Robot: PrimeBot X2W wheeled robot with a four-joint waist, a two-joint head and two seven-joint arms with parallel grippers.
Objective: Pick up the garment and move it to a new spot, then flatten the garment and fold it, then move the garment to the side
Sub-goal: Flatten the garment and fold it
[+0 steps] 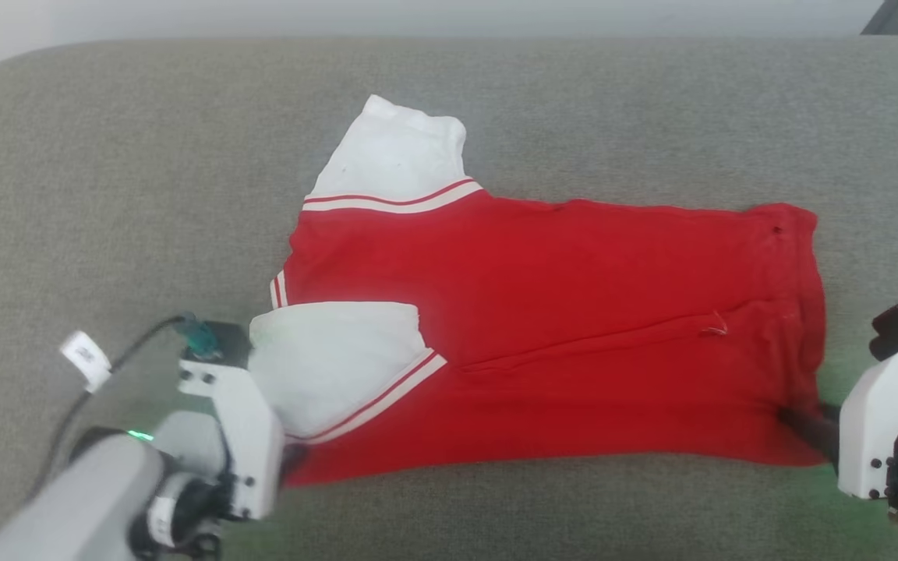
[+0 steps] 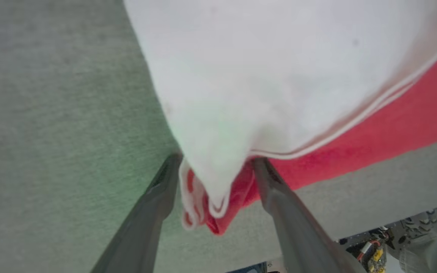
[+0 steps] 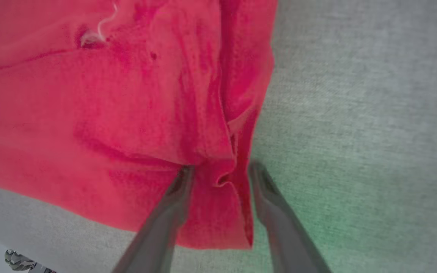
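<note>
Left arm: the grey forearm point(image 1: 67, 499) rises from the lower left corner of the head view, with a small green light lit near the white left wrist point(image 1: 235, 421).
Left gripper point(image 2: 215, 167): its two dark fingers point(image 2: 154, 204) stand apart with their tips at a bunched corner of the shirt point(image 1: 558, 312). Cloth lies between them, but a firm pinch cannot be told.
Right arm: the white right wrist point(image 1: 878, 421) enters at the lower right edge, angled inward.
Right gripper point(image 3: 220, 172): its fingers stand apart with their tips at the hem corner and folded cloth between them. The grip is unclear.
</note>
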